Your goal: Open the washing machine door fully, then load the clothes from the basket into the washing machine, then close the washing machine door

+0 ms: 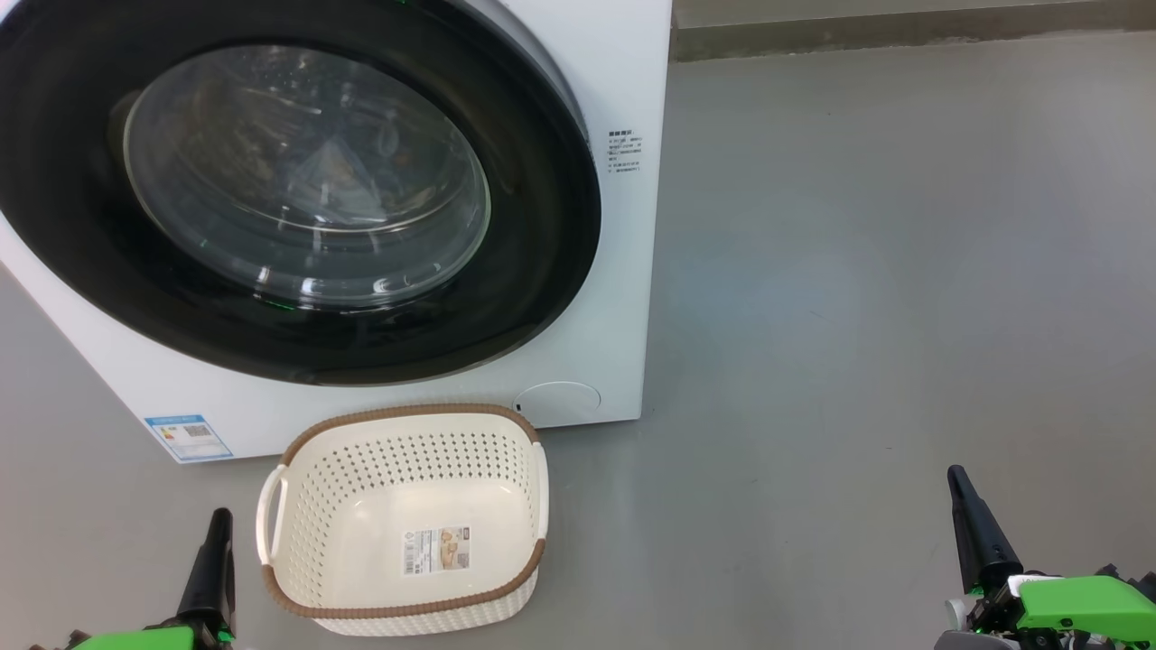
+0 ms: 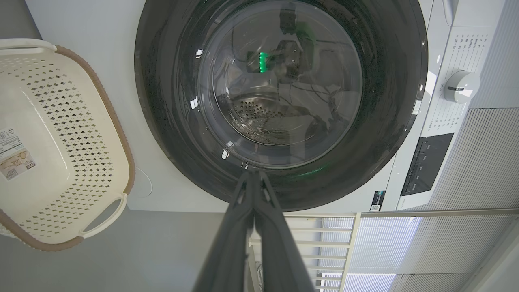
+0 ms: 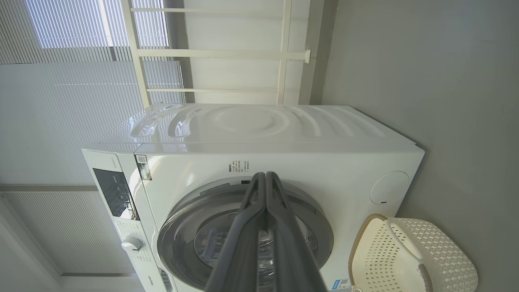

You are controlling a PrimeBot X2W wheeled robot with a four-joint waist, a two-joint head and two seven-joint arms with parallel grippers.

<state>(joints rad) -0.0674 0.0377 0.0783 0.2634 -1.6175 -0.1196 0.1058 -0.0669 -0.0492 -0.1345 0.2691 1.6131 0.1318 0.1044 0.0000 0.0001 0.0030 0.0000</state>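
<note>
**Left gripper** [image 1: 219,519]: low at the left of the head view. Fingers are pressed together with nothing between them.

**Blue energy label** [image 1: 188,436]: ahead of the left gripper and slightly to its left, on the lower front corner of the washing machine [image 1: 632,271].

**Basket** [image 1: 406,411]: stands on the grey floor [image 1: 858,271] just to the right of the left gripper, not touching it. One white side handle [image 1: 269,516] faces the fingers. The far brown rim sits close under the machine's front. The inner floor shows, with a label sticker [image 1: 436,549] on it.

**Washing machine door** [image 1: 289,181]: ahead of the left gripper, above and beyond the basket. The black rim lies flush against the white front, so the door is shut. In the left wrist view the closed fingertips point at the rim's edge. The head view shows the gripper well short of it.

Dim brownish and pale shapes sit behind the glass. Reflections make it impossible to tell whether these are the clothes. The left wrist view shows the perforated drum [image 2: 259,117] through the window.

**Round filter cap** [image 1: 557,400]: on the machine's lower front, just beyond the basket's far right corner. It lies ahead of both grippers and between them.

**Right gripper** [image 1: 957,478]: low at the right of the head view. Fingers are closed tight and hold nothing. It hangs over bare floor, well to the right of basket and machine. In its wrist view the shut door lies straight ahead behind the fingers, the basket is off to one side of them, and the dark control panel [image 3: 111,192] and white knob [image 3: 131,244] are to the other.
</note>
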